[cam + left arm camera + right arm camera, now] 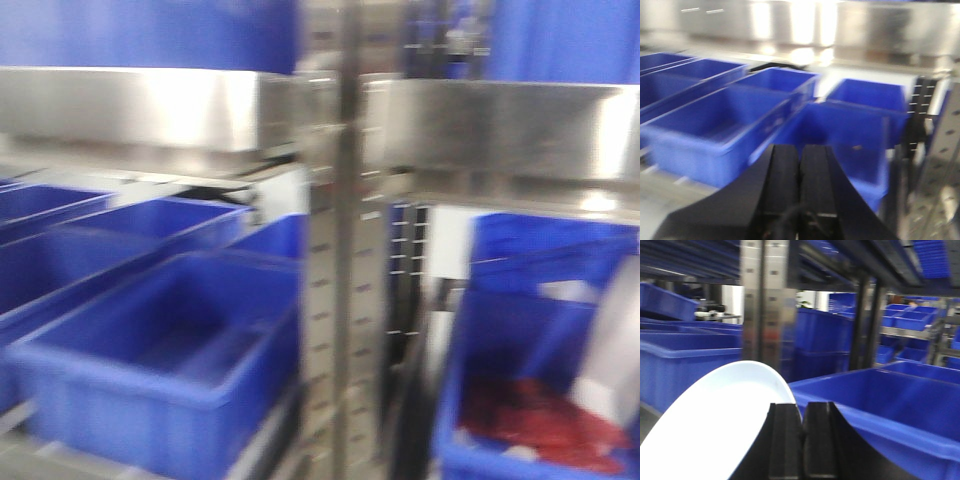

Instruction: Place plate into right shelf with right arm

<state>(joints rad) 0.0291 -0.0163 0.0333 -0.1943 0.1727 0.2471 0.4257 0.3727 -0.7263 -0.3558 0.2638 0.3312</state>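
Right gripper level; seemingly pinching plate rim.

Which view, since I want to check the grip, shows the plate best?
The right wrist view: the plate fills the lower left, white top clear, its rim meeting the right gripper. The front view shows only a blurred pale sliver at its right edge, not the plate. The left wrist view lacks it.
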